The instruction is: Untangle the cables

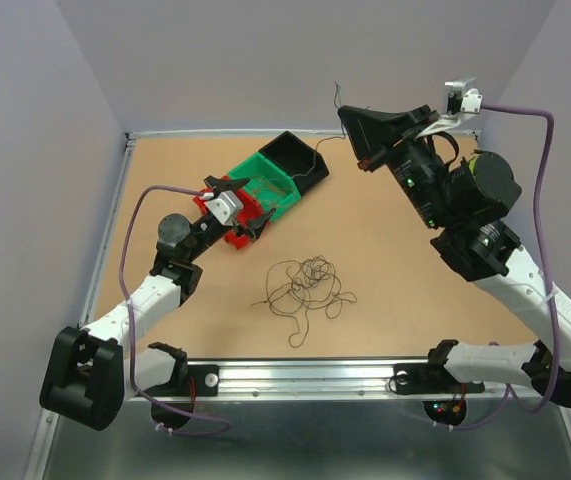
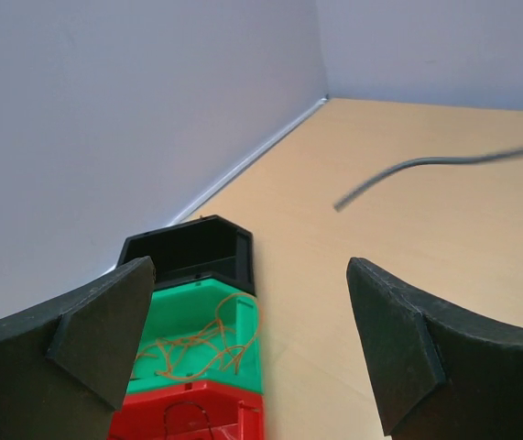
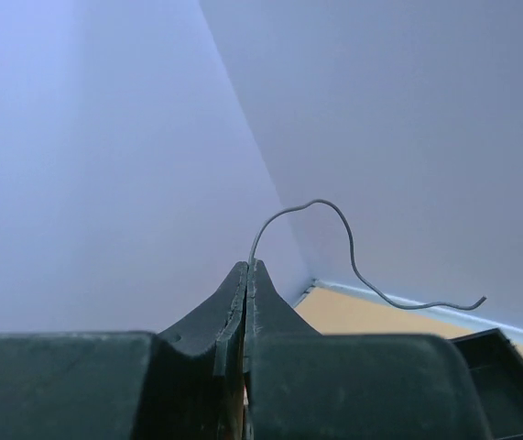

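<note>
A loose tangle of thin dark cables (image 1: 305,285) lies on the brown table, in the middle. My right gripper (image 1: 344,113) is raised at the back. In the right wrist view it (image 3: 247,268) is shut on one thin dark cable (image 3: 353,257) that curls out past its tips. The same strand (image 1: 317,160) hangs down beside the black bin (image 1: 295,155). My left gripper (image 1: 245,205) hovers over the bins. In the left wrist view it (image 2: 250,268) is open and holds nothing. Below it, orange-red cables (image 2: 197,348) lie in the green bin (image 2: 243,316), and a dark cable (image 2: 188,417) lies in the red bin (image 2: 234,408).
The black bin (image 2: 188,252), green bin (image 1: 270,185) and red bin (image 1: 227,222) stand in a diagonal row at the back left. Lilac walls close the table at the back and sides. A metal rail (image 1: 305,375) runs along the near edge.
</note>
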Tool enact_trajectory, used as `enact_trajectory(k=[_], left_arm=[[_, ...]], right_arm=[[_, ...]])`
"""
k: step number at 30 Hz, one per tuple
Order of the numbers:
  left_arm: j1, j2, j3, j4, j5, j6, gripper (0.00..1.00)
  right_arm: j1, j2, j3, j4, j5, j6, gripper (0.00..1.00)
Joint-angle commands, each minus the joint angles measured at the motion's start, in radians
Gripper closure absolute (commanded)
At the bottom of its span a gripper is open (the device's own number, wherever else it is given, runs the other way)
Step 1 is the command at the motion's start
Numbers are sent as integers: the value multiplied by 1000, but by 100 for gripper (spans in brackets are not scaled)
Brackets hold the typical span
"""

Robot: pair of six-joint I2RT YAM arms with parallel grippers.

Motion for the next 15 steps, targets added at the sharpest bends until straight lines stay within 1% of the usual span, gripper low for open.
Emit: enact_trajectory(k=[1, 5, 7, 12, 15], left_arm=[[9, -20, -6, 85, -167, -13, 1], [34, -2, 4, 94, -219, -50, 1], [37, 7, 9, 93, -282, -57, 1], [64, 47, 31, 82, -386, -91, 1], [90, 81, 54, 67, -406, -123, 1]], right_arm=[[-2, 82, 75, -45, 129, -119, 99], [-8, 167, 138, -45, 207, -214, 100], [-29, 228, 190, -45, 217, -249, 100], [-107, 343, 293, -45, 220, -251, 99], [-175, 413, 348, -45, 191, -228, 99]])
